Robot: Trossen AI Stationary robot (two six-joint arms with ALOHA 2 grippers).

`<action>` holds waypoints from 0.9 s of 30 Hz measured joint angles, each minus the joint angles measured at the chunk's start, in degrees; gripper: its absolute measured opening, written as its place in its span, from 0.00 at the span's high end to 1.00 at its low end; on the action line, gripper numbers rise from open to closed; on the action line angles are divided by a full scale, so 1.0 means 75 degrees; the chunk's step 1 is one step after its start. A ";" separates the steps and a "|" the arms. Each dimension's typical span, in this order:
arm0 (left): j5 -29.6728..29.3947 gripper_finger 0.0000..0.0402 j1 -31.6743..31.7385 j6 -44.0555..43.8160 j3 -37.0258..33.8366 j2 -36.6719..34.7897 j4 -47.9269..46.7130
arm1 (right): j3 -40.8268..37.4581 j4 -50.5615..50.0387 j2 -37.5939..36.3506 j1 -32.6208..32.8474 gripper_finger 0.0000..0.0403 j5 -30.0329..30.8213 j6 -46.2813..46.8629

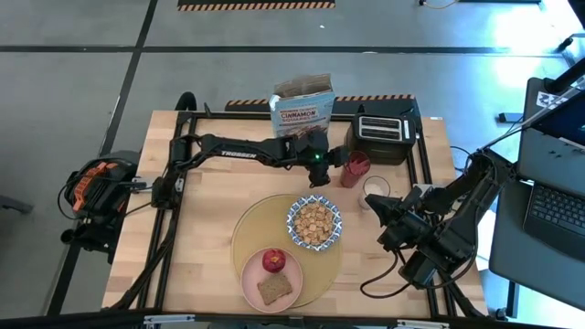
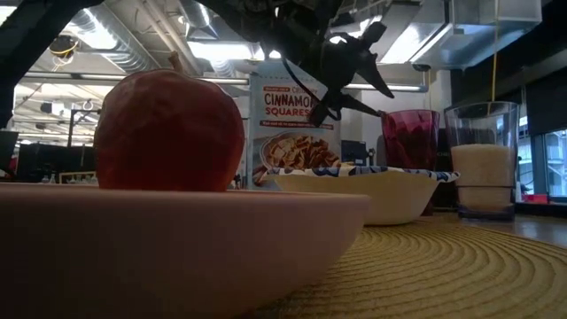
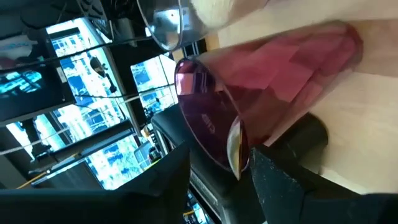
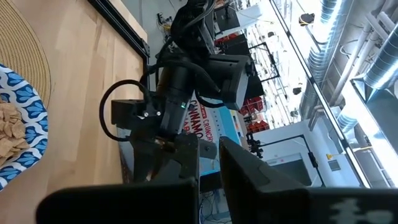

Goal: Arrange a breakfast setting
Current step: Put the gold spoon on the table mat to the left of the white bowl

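The tan placemat (image 1: 247, 239) carries the pink plate (image 1: 251, 281) and the patterned bowl (image 1: 314, 222). The left arm stretches across the table's far side, its left gripper (image 3: 239, 163) hanging part open near the red cup (image 1: 356, 167) just beside the toaster (image 1: 384, 133). The right gripper (image 1: 377, 212) rests clenched and empty near the milk glass (image 1: 375, 189).

Bright overhead lights; the near apple (image 2: 168, 131) looms blurred, backlit and dim.
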 joint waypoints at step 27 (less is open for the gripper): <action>0.0301 0.70 0.0090 -0.0650 0.0013 0.0279 0.0397 | 0.0000 0.0000 0.0006 0.0000 0.92 0.0041 -0.0006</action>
